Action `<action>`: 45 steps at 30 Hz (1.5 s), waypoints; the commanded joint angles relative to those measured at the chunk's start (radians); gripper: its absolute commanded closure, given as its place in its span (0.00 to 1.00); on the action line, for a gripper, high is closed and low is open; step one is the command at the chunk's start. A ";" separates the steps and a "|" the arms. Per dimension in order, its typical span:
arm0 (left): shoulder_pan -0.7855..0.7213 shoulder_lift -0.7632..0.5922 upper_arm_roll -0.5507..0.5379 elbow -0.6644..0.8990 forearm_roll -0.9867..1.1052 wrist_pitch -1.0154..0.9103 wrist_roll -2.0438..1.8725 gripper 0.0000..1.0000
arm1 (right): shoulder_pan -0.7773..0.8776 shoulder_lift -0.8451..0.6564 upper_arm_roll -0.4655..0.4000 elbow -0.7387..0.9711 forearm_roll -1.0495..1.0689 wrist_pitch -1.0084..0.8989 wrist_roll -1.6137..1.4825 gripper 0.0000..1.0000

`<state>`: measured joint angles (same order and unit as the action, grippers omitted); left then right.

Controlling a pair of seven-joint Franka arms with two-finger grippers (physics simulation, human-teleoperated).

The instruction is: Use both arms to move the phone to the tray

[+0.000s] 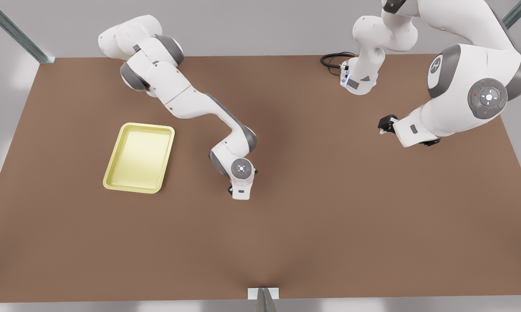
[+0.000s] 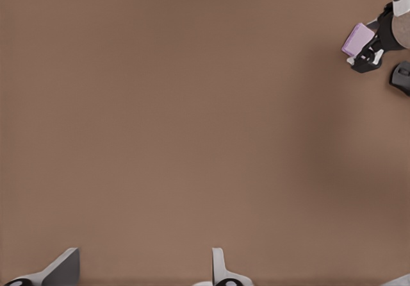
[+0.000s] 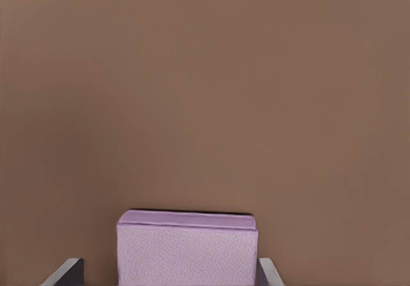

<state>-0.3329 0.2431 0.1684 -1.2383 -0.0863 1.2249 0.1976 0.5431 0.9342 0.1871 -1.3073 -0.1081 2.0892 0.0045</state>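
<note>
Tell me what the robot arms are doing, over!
Right gripper open around the phone. Left gripper open over bare table, waiting. Tray empty. Nothing in the way.

Two arms over the table, both empty-handed

The right gripper (image 3: pixel 170 276) sits near the front view's middle, at the end of the white arm that reaches in from the upper left. Its fingers (image 3: pixel 64 272) are open on the two sides of the phone (image 3: pixel 187 251) (the slab does not fill the gap between them). The left gripper (image 2: pixel 138 270) hangs under the arm reaching in from the front view's upper right, wrist turned straight down (image 1: pixel 240 180), fingers (image 2: pixel 221 270) spread apart with nothing between them.
</note>
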 commanded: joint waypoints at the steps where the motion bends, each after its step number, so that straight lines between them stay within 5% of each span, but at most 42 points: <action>1: 0.000 -0.001 0.000 0.000 0.000 -0.005 0.000 0.00 | 0.002 0.001 0.000 0.005 -0.005 -0.014 0.055 0.00; 21: 0.000 0.001 0.000 -0.001 0.000 -0.013 0.000 0.00 | -0.006 0.015 -0.005 0.002 -0.001 0.002 0.068 0.00; 28: 0.000 0.002 0.000 -0.001 0.000 -0.013 0.002 0.00 | -0.006 0.015 -0.005 0.003 -0.001 0.003 0.068 0.21; 34: 0.000 0.001 0.000 0.000 0.000 -0.013 0.000 0.00 | -0.018 0.000 -0.005 0.022 0.001 0.002 0.060 0.24; 39: 0.000 0.001 0.000 -0.001 0.002 -0.013 0.000 0.00 | -0.173 -0.212 0.002 -0.107 -0.001 -0.032 -0.015 0.25; 45: 0.000 0.007 -0.001 0.002 0.051 -0.022 -0.205 0.00 | -0.391 -0.571 0.002 -0.538 -0.001 0.023 -0.176 0.28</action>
<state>-0.3331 0.2509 0.1671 -1.2380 -0.0529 1.2068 0.1588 0.1687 0.3954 0.1887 -1.8063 -0.1032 2.0878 -0.0103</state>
